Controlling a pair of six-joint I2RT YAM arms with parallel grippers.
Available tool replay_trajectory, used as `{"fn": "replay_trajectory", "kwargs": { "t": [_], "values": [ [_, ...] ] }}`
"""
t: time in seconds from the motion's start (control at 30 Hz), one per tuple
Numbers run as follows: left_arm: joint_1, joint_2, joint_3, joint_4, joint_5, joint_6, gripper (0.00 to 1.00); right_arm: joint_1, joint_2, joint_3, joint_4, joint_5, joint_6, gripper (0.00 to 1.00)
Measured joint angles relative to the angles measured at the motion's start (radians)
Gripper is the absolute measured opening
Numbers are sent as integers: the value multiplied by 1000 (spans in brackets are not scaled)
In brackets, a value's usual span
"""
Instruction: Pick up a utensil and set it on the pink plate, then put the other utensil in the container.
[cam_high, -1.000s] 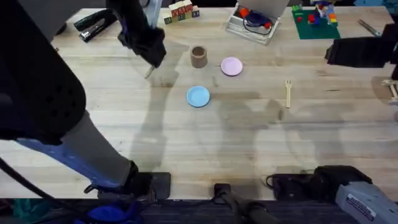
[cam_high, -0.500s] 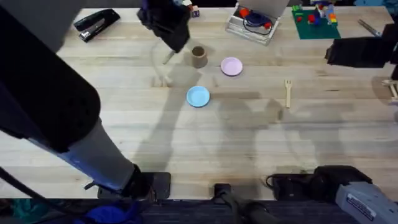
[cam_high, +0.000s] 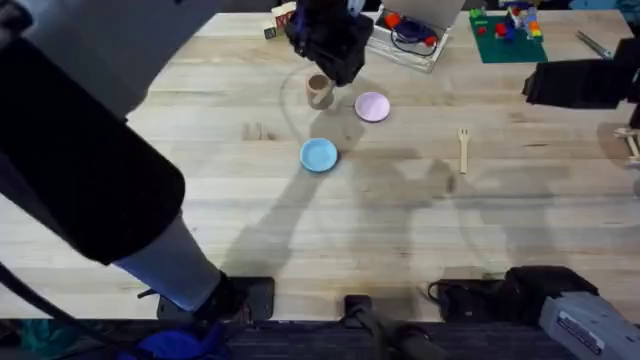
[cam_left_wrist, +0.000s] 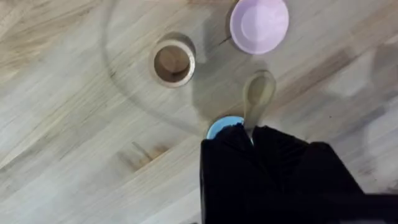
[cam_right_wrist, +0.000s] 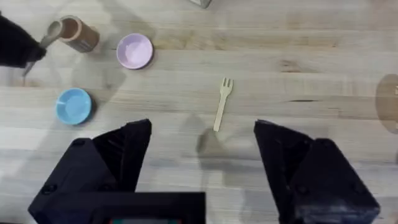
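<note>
Spoon (cam_left_wrist: 258, 93) clamped in my left pincer (cam_left_wrist: 249, 127) has travelled from the tabletop's (cam_high: 250, 220) left, now beside the container (cam_high: 319, 91), short of the pink plate (cam_high: 373, 106). Fork (cam_high: 463, 148) lies untouched; right pincer (cam_right_wrist: 202, 140) hangs apart to the right of it.

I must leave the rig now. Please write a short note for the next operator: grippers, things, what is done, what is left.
Left gripper: shut on the spoon, held in the air near the cup and the pink plate.
Right gripper: open, holds nothing, hangs to the right of the fork.
Fork lies flat on the table, to the right of both plates.
Done: spoon picked up.
Left: set spoon on the pink plate, not the blue plate; then put fork in the cup.
</note>
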Motion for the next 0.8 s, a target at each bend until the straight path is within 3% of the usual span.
{"fn": "replay_trajectory", "kwargs": {
  "t": [0.3, 0.63, 0.8],
  "values": [
    [-3, 55, 26, 30, 29, -40, 41, 0, 0, 0, 0, 0, 0, 996],
    [-26, 262, 214, 4, 29, -41, 40, 0, 0, 0, 0, 0, 0, 996],
    [-32, 312, 236, 29, 30, -41, 41, 0, 0, 0, 0, 0, 0, 996]
  ]
}}
